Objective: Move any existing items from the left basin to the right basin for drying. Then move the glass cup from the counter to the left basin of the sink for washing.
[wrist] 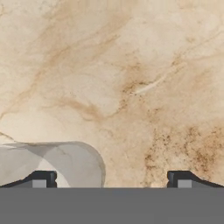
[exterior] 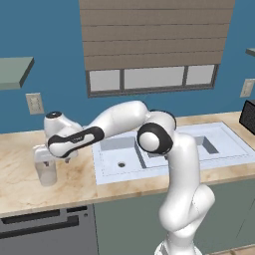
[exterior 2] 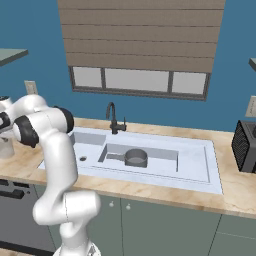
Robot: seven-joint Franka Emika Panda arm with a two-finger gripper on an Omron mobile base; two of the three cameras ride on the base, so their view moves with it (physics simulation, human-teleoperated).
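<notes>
Cup: stands on the desk, well left of the sink, just under the hand.
Hand: fingers spread wide; in the hand view the cup's rim lies by the left fingertip, off-centre.
Left basin: bare.
Saucepan: in the right basin.
Faucet: behind the sink.
Dark appliance: far right, cut off.

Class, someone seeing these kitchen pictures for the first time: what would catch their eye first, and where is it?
The white robot arm stretches left across the marbled counter, its gripper open over the glass cup beside the sink. A dark saucepan sits in the wider basin.
</notes>
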